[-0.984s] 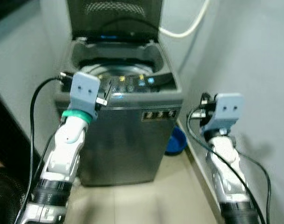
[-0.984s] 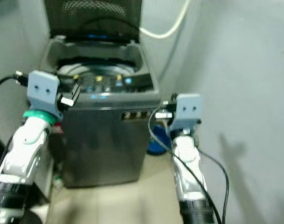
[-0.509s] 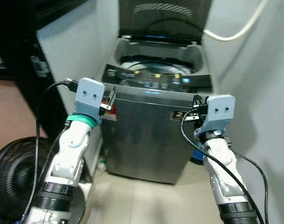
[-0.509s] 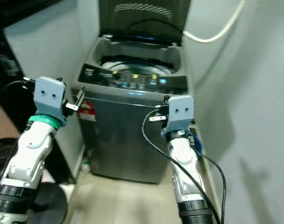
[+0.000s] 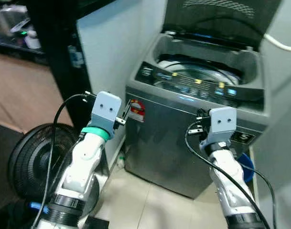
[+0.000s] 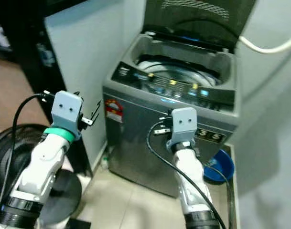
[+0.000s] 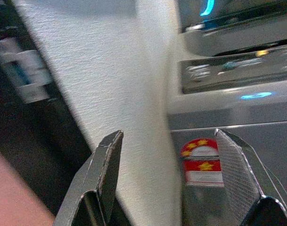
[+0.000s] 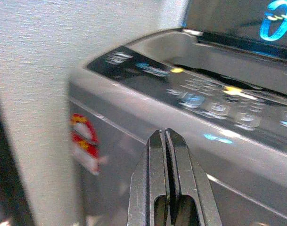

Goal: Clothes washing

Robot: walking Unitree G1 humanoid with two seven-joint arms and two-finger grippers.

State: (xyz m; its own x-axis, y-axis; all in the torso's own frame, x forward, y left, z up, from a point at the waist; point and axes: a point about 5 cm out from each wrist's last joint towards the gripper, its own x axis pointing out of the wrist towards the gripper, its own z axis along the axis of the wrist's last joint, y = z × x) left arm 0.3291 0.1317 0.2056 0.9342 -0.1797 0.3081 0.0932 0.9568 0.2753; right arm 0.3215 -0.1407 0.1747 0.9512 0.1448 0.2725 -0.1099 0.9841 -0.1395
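Facing grey top-load washing machine [image 5: 183, 143] from eye views: stands upright in corner, lid [image 5: 221, 19] raised at back, control panel [image 5: 198, 86] across front edge toward me. Drum [image 6: 178, 74] contents: cannot tell. Blue basin [image 6: 217, 167] on floor at machine's right. Fan [image 5: 30, 152] at left.

Left wrist view: left hand [image 7: 181, 179] fingers spread, holding nothing, aimed at red sticker [image 7: 202, 162].

Right wrist view: right hand [image 8: 166, 141] fingers pressed together, empty, before machine front.

A home laundry corner is showing here. A top-loading washing machine [image 5: 198, 124] is standing lid-up at centre right against a white wall [image 5: 114, 43]. A floor fan [image 5: 33, 160] is sitting at lower left on pale tiles [image 5: 150, 205].
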